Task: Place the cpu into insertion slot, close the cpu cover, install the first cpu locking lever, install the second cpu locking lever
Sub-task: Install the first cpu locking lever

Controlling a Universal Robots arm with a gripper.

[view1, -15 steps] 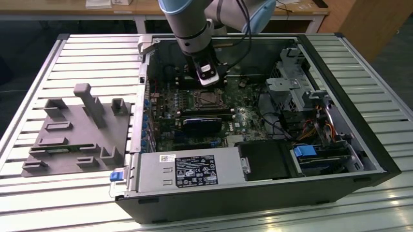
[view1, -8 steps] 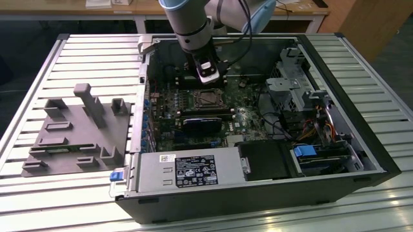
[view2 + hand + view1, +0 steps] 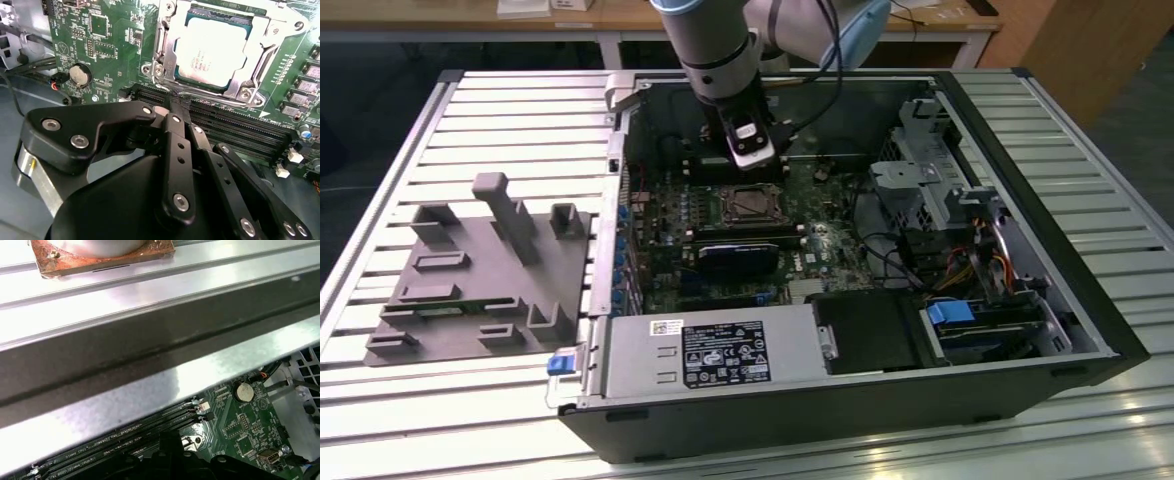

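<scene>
Pincer (image 3: pixel 171 106) tips together beside cpu cover (image 3: pixel 167 52) edge, cpu (image 3: pixel 212 55) seated

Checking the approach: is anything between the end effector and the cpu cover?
Nothing visible does. The end effector sits at the edge of the cover, by the memory slots; the cpu lies under the cover.

The gripper (image 3: pixel 175 107) is matt black, either hard plastic or coated metal, and studded with bright polished screw heads. Just beyond its tip, the cpu (image 3: pixel 215 52) has a dull, satin silver-grey metal top, framed by the shinier bare metal of the cpu cover (image 3: pixel 168 47). The memory slots (image 3: pixel 235 132) beside the tip are matt black plastic. The motherboard (image 3: pixel 100 45) is glossy green.
</scene>
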